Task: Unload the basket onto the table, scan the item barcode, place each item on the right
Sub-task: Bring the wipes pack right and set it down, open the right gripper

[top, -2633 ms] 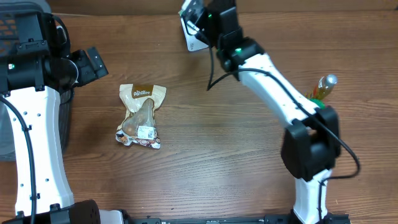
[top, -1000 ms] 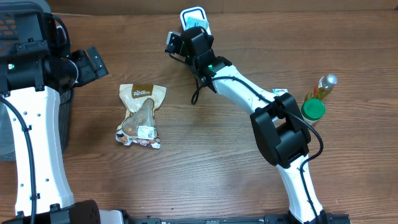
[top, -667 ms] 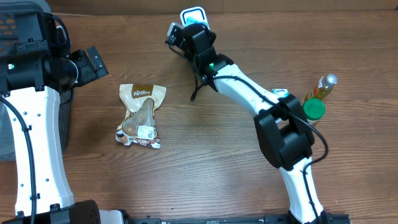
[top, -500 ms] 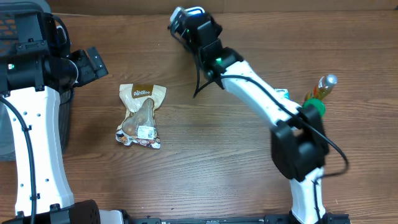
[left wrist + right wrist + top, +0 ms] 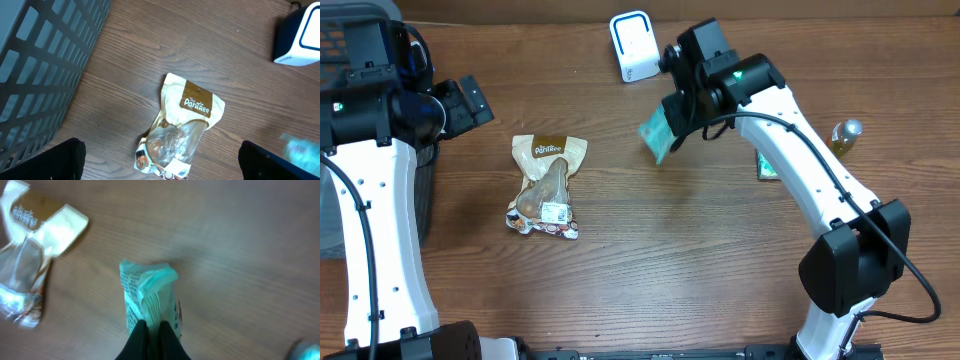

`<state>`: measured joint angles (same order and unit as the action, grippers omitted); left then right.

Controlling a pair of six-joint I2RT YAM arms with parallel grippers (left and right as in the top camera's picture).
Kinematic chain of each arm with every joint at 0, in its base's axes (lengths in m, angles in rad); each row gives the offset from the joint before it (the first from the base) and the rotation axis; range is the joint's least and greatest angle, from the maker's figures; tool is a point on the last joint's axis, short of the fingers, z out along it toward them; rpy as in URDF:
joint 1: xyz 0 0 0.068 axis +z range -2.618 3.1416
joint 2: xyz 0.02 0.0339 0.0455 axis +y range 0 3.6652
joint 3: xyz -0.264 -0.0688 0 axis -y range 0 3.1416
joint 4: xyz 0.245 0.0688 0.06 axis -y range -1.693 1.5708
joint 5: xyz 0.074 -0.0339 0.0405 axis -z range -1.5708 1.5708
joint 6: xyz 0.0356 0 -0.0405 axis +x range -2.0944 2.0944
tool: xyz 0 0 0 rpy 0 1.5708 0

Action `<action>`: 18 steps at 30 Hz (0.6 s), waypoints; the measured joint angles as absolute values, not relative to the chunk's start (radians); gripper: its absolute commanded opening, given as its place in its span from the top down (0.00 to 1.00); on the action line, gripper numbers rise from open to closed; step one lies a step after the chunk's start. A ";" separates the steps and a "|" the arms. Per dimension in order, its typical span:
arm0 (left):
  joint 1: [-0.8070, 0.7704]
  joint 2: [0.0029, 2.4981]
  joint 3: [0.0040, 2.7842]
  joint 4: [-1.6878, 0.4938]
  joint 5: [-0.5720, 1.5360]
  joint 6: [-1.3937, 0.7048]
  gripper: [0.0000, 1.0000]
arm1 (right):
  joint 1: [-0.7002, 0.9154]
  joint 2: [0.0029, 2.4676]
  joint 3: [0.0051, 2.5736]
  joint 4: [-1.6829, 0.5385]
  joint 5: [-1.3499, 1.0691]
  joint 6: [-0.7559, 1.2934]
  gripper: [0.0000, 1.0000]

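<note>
Right claw (image 5: 151, 335): you see its fingers pressed together, pinching the lower end of the teal packet (image 5: 150, 297).
Teal packet: it projects straight out past the fingertips, its crumpled end farthest from them.
Scanner (image 5: 631, 45): near, beyond the right claw and to its left.
Snack pouch (image 5: 548, 185): flat on the table (image 5: 650, 260), well apart, between both claws.
Left claw (image 5: 470, 100): farthest away; fingers spread wide, holding nothing.

We see a crumpled teal packet (image 5: 150, 297) with small dark print, pinched by its lower end in the right gripper (image 5: 151, 327), a white scanner (image 5: 632, 46) with a blue rim near the gripper's left, and a tan Pantree pouch (image 5: 547, 185) lying flat, well apart to its left
</note>
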<state>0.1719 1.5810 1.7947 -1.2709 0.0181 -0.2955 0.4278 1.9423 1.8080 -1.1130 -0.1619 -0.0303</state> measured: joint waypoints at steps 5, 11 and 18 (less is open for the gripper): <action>0.172 1.581 1.795 -1.271 0.018 -0.295 0.00 | 0.427 1.942 1.718 -1.169 -0.246 -0.007 0.96; 0.172 1.581 1.795 -1.271 0.018 -0.295 0.00 | 0.427 1.942 1.614 -1.163 -0.204 0.001 0.85; 0.172 1.581 1.795 -1.271 0.019 -0.295 0.00 | 0.427 1.942 1.548 -1.084 -0.042 0.004 0.51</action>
